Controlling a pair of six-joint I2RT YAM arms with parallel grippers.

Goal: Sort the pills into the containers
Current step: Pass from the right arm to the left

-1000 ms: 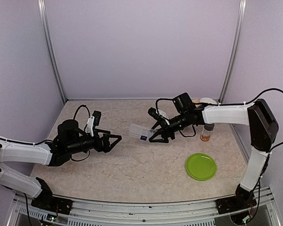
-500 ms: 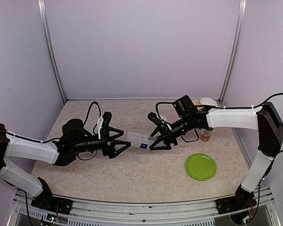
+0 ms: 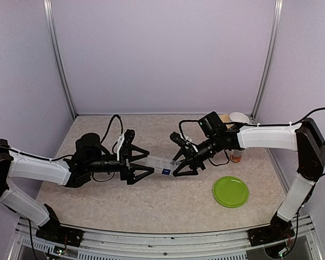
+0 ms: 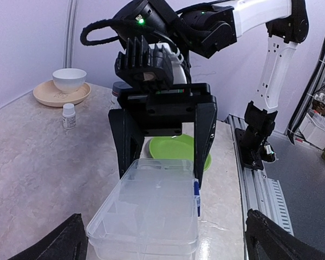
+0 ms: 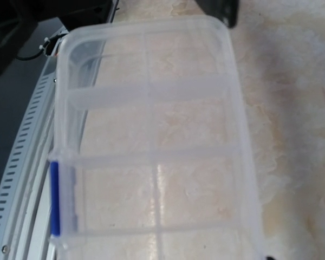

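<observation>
1. Clear plastic is the worry from overhead. The pill organiser (image 3: 158, 161) spans the gap between the arms. One end is pinched in the right gripper (image 3: 179, 162). The other end lies inside the left gripper (image 3: 150, 163), whose jaws stand spread and do not seem to touch it. If the right jaws let go before the left ones close, I reckon the box drops or skids. I cannot tell whether it rests on the table.

2. From the left wrist, the pill organiser (image 4: 151, 214) sits off-centre between the left fingertips (image 4: 65, 244), right up by the one on the picture's left, with a clear gap only on the right. The right gripper (image 4: 161, 165) is clamped on the side walls of the opposite end. If one left finger reaches the box first as the jaws close, it would shove the box sideways against that clamp and twist it. Thin walls like these could flex and squirt out. The green plate (image 4: 176, 149) lies beyond the right jaws, out of harm's way.

3. From the right wrist, the pill organiser (image 5: 151, 141) fills the view. Its compartments look empty, and a blue latch (image 5: 54, 197) sits on one long edge. The left jaws show at the top here. A squeeze landing on that latch might spring the lid.
</observation>
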